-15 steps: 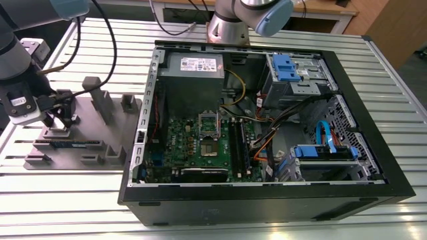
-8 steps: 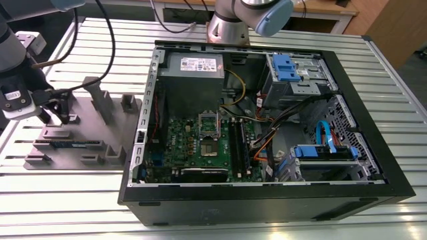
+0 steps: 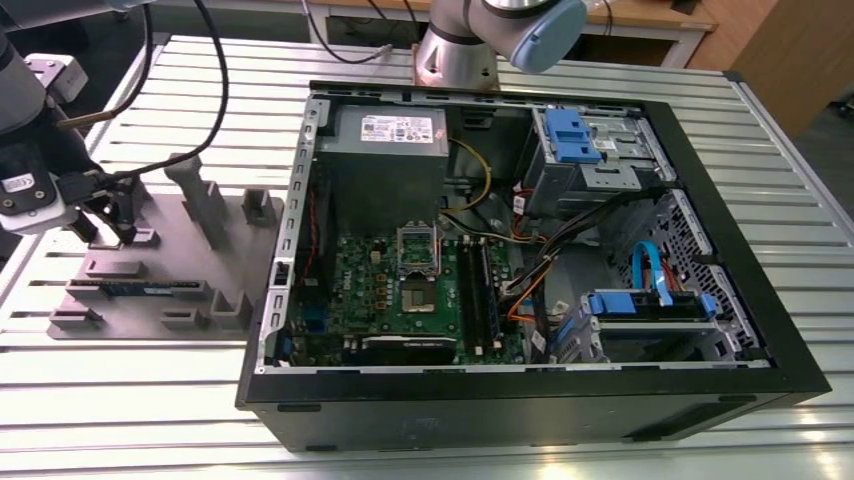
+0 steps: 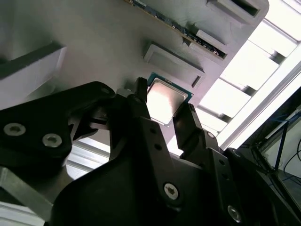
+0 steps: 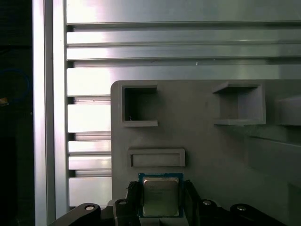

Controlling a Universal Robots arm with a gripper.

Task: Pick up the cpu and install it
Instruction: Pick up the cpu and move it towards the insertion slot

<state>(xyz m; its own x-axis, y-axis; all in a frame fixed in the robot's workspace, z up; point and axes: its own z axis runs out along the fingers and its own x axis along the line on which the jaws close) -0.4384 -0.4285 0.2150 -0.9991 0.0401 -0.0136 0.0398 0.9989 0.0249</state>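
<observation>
The cpu (image 5: 161,197), a small square chip with a shiny silver top and a thin green rim, lies between my two black fingers in both wrist views, also cpu (image 4: 167,99). My gripper (image 5: 161,186) is shut on its two opposite edges, just over the grey parts fixture (image 5: 207,141). In the exterior view my gripper (image 3: 110,238) hangs over that fixture (image 3: 174,275) at the exterior view's left, well apart from the open computer case (image 3: 534,250). The green motherboard (image 3: 400,300) lies in the case floor, with its dark metal-framed socket (image 3: 418,265) uncovered.
The fixture carries upright posts (image 3: 203,200), pockets and a memory stick (image 3: 134,288). A grey power supply box (image 3: 387,130), blue drive cages (image 3: 574,140) and loose cables (image 3: 561,240) fill the case. Slatted aluminium table (image 3: 134,400) lies all around. The arm's base (image 3: 461,50) stands behind the case.
</observation>
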